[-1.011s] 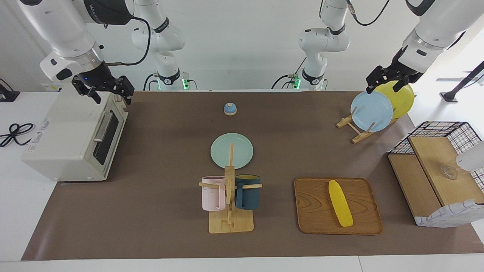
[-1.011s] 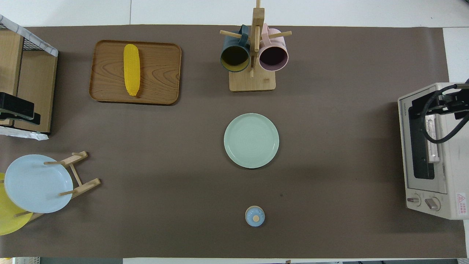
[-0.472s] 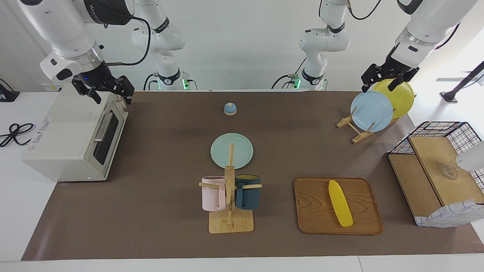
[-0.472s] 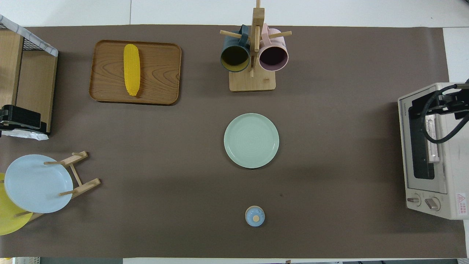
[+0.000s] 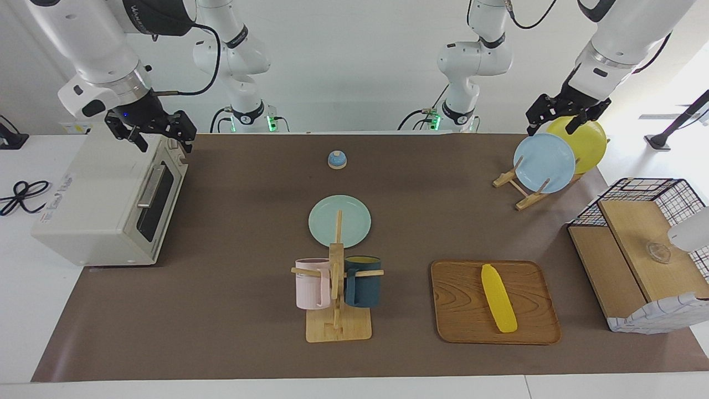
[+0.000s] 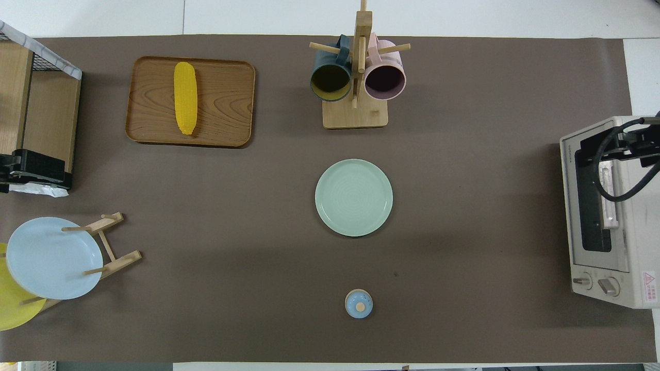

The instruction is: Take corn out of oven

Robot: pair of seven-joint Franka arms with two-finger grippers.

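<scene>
The corn [image 5: 498,306] lies on a wooden tray [image 5: 460,321] toward the left arm's end of the table; it also shows in the overhead view [image 6: 185,104]. The cream-white oven [image 5: 99,194] stands at the right arm's end with its dark glass door shut; it shows in the overhead view too [image 6: 631,257]. My right gripper [image 5: 162,142] hangs open and empty over the oven's top, and shows in the overhead view [image 6: 619,147]. My left gripper [image 5: 555,124] is open and empty, raised over the plate rack, far from the corn.
A blue plate [image 5: 544,163] and a yellow plate [image 5: 587,141] stand in a wooden rack. A green plate [image 5: 339,220], a mug tree with two mugs [image 5: 337,288], a small blue lidded piece [image 5: 337,159] and a wire-framed wooden box [image 5: 642,255] are also on the table.
My left gripper has sunk and drawn a little toward the robots. The right gripper, the corn and the oven have not moved.
</scene>
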